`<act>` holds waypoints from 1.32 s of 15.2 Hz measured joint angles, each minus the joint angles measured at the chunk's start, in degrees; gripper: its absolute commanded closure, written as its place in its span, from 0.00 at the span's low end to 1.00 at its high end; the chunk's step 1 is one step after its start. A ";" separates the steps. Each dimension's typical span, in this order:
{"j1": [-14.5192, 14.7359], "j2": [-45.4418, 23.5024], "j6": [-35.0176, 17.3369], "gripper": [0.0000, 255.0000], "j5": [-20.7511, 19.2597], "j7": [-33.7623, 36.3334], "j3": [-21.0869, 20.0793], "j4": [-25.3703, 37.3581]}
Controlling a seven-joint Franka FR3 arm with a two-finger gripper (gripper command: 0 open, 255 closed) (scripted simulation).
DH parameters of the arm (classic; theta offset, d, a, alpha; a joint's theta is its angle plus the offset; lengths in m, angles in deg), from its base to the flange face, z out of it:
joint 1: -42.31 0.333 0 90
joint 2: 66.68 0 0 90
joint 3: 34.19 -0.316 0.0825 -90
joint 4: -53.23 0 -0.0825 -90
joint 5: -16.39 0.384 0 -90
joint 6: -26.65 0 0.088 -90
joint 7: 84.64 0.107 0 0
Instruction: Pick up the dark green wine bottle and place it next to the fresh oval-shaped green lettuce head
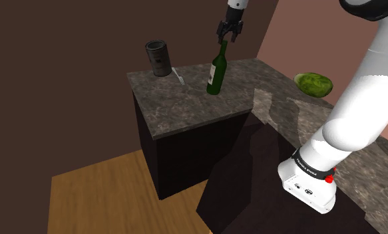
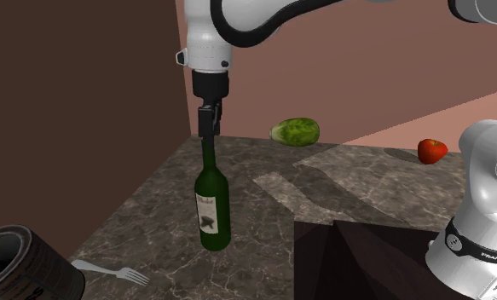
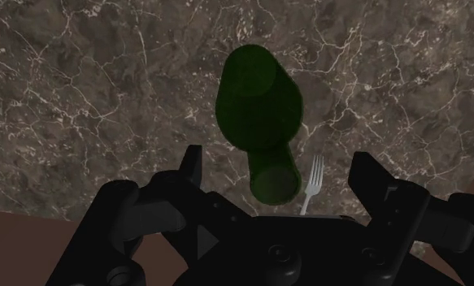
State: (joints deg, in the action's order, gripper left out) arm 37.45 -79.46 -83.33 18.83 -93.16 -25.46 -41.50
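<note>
A dark green wine bottle (image 1: 216,73) (image 2: 212,204) with a white label stands upright on the dark marbled counter (image 1: 186,106) (image 2: 340,187). My gripper (image 1: 228,38) (image 2: 208,128) hangs straight over its neck, pointing down. In the wrist view the gripper (image 3: 277,166) is open: its fingers stand wide apart either side of the bottle's mouth (image 3: 272,175) and touch nothing. The green lettuce head (image 1: 313,84) (image 2: 295,130) lies further along the counter by the pink wall, well away from the bottle.
A dark cylindrical can (image 1: 158,58) (image 2: 20,264) and a silver fork (image 1: 178,75) (image 2: 110,273) (image 3: 312,185) lie on the counter near the bottle. A red fruit (image 2: 431,151) sits beyond the lettuce. The counter's edge drops to a wooden floor (image 1: 99,193).
</note>
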 measured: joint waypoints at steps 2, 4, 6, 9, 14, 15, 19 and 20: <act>-0.04 -0.47 -1.36 0.00 0.08 -0.12 0.00 -0.90; 0.01 -0.76 -2.71 0.00 0.13 -0.08 -0.05 -1.97; 0.01 -0.87 -3.15 0.00 0.15 -0.09 -0.06 -2.30; 0.00 -0.89 -3.25 0.00 0.16 -0.11 -0.05 -2.36; 0.00 -0.89 -3.26 1.00 0.15 -0.11 -0.05 -2.37; 0.00 -0.89 -3.26 1.00 0.16 -0.11 -0.05 -2.37; 0.00 -0.88 -3.26 1.00 0.16 -0.11 -0.05 -2.37; 0.00 -0.88 -3.26 1.00 0.16 -0.11 -0.05 -2.37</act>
State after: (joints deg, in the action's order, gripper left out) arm 37.45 -80.34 -86.59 18.99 -93.27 -25.51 -43.87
